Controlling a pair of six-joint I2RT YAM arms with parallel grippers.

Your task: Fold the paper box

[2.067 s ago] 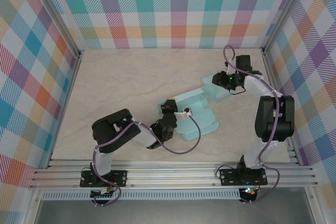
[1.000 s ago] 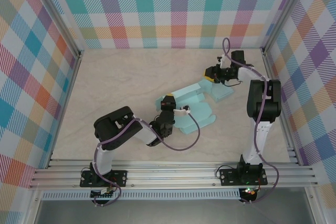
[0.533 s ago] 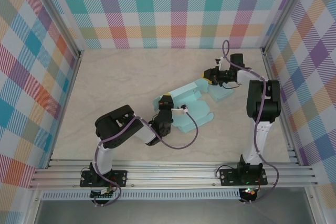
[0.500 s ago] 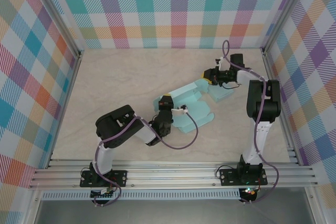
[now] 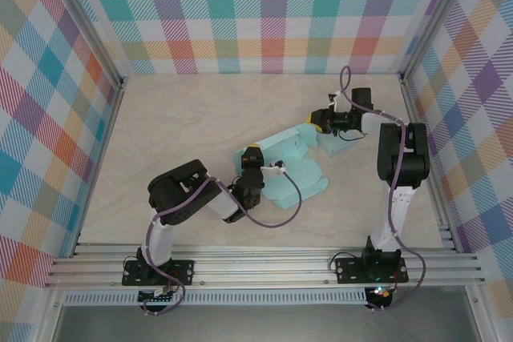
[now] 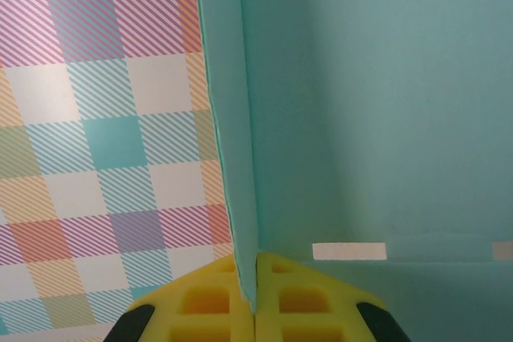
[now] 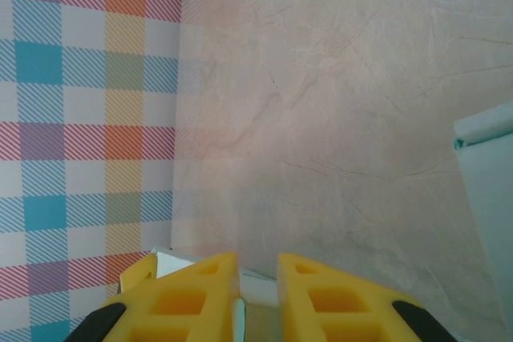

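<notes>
Checked walls (image 5: 272, 6) are ringing the pale counter (image 5: 184, 134). The teal paper box (image 5: 292, 158) is lying mid-counter, left hand (image 5: 253, 152) pinching its near flap, right hand's fingers apart at the far one. The right arm is reaching further left than two seconds ago.

1. We record the left gripper (image 5: 253, 152) farther from its base than two seconds ago.
2. We record the right gripper (image 5: 318, 119) farther left, its elbow drawn up the table.
3. We find the paper box (image 5: 285, 148) shifted leftward.
</notes>
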